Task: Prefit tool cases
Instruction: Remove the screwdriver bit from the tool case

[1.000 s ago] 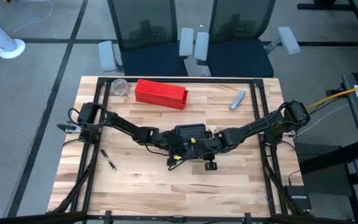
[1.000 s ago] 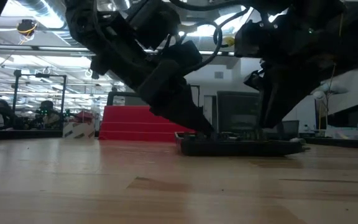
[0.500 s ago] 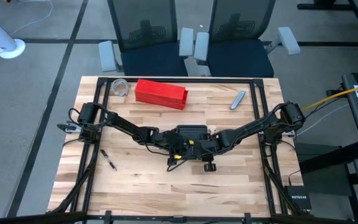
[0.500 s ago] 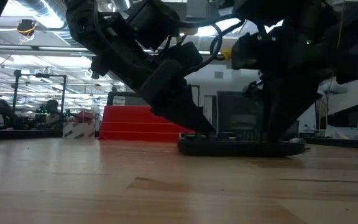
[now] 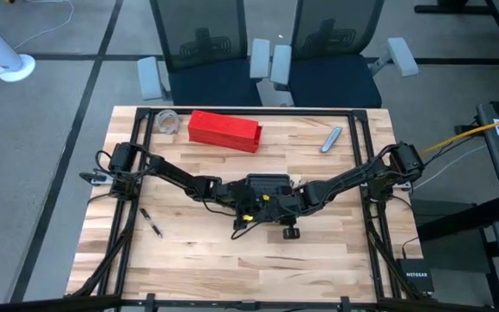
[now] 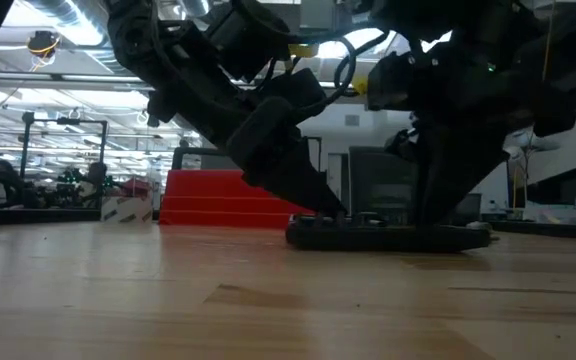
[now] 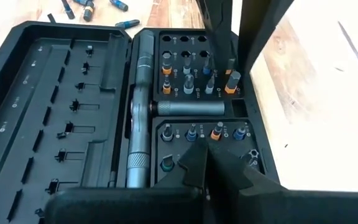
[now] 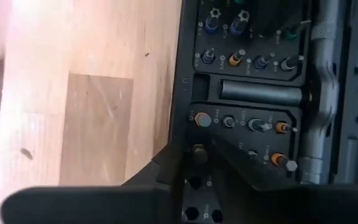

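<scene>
Black plastic, the tool case (image 5: 265, 185) lies open and flat at the middle of the wooden table (image 5: 197, 260) in the high view, with the left gripper (image 5: 248, 201) and the right gripper (image 5: 277, 201) meeting over its near edge. A red box (image 5: 223, 129) sits toward the far side, a clear roll of tape (image 5: 167, 122) just beside it, a grey tool (image 5: 331, 139) off to the right, and a pen (image 5: 152, 223) lies near the left arm.

Low view: the case (image 6: 388, 235) rests flat on the wood, both arms coming down onto it, the red box (image 6: 230, 199) behind.

Left wrist view: the left fingers (image 7: 194, 167) are closed together with nothing between them, tip pressed on the lower bit block of the case (image 7: 55, 112) (a ratchet handle (image 7: 143, 112) runs along the middle). Loose bits (image 7: 89, 7) lie on the table beyond.

Right wrist view: the right fingers (image 8: 173, 165) stand only a little apart over a socket at the case's (image 8: 253, 93) edge; whether a bit is pinched between them I cannot tell.
</scene>
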### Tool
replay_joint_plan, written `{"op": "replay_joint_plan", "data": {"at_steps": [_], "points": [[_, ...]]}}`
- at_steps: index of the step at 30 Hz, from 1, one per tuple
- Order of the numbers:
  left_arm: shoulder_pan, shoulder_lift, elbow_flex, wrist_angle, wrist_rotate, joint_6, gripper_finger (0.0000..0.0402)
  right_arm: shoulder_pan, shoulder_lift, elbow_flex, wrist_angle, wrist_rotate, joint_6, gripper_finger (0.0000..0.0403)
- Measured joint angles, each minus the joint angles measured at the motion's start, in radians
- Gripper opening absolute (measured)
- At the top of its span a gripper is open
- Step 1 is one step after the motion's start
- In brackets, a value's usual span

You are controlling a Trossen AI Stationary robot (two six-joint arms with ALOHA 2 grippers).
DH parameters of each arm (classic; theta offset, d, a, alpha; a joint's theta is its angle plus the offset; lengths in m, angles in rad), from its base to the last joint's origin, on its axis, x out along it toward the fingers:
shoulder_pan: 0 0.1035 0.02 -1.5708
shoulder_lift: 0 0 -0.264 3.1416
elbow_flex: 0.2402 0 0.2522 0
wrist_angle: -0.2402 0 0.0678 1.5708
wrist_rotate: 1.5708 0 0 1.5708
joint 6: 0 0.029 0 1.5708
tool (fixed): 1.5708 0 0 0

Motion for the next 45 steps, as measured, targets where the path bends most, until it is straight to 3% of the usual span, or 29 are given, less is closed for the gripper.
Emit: {"op": "replay_joint_plan", "data": {"at_steps": [6,23,29,34,40,45], "points": [[0.0,0.0,0.0,0.0,-0.001,-0.001,0.0,0.0,0.0,0.001,-0.019,0.0,-0.001,0.0024],[0.001,0.0,0.0,-0.005,-0.005,-0.004,0.0,-0.061,-0.008,0.073,-0.086,-0.012,0.005,0.0011],[0.001,0.0,0.0,-0.018,-0.005,-0.013,0.0,-0.114,-0.081,0.061,-0.277,0.058,-0.015,0.0011],[0.001,0.0,0.0,-0.024,-0.005,-0.027,0.0,-0.21,-0.251,-0.074,-0.36,0.14,0.066,0.0011],[0.001,0.0,0.0,-0.025,-0.005,-0.027,0.0,-0.346,-0.446,-0.296,-0.228,0.124,0.235,0.0012],[0.003,0.0,0.0,-0.023,-0.005,-0.027,0.0,-0.429,-0.473,-0.361,-0.162,0.077,0.293,0.0083]]}}
